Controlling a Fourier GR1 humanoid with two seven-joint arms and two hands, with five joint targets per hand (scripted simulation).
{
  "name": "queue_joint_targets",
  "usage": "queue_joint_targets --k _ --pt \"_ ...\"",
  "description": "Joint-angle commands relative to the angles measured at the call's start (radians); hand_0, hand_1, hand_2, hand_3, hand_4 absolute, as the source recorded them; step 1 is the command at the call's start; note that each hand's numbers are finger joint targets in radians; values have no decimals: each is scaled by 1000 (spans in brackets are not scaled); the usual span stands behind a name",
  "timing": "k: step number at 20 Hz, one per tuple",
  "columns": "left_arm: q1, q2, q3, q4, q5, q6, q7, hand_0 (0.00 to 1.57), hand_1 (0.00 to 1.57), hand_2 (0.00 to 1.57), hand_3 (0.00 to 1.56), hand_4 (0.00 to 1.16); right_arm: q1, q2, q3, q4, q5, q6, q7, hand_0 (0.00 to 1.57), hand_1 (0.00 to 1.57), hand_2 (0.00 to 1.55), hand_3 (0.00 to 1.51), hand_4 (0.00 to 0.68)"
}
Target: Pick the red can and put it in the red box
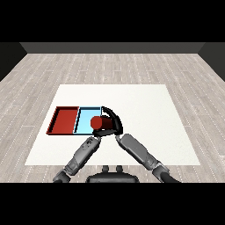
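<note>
Floorboards of pale grey wood fill the far part of the head view, and on them stands the white tabletop, the largest thing within reach. Next in size come the two grey forearms, which enter from the lower corners and converge near the middle; the right forearm is the longer in view, and its lower end is cut off at the bottom edge, as is that of the left forearm. On the left part of the tabletop lie the two trays, touching side by side: the red box on the outside and the light blue tray next to it, whose right end is partly covered by the can and the hand. Smaller again is the right hand, black, its fingers curled round the red can, which lies tilted on its side at the right end of the light blue tray; whether it touches the tray cannot be told. The left hand is mostly hidden beneath the can, so its fingers cannot be made out.
</note>
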Motion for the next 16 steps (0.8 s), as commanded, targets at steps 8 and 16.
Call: queue_joint_targets --k 8,16 --pt "82 -7 15 -74 -42 1 12 1571 1571 1571 1508 1140 82 -101 -137 -188 52 44 70 0 0 0 0 0" --pt "64 70 124 -56 -45 -91 4 1571 1571 1571 1481 1140 280 -185 -211 -403 63 126 33 0 0 0 0 0"
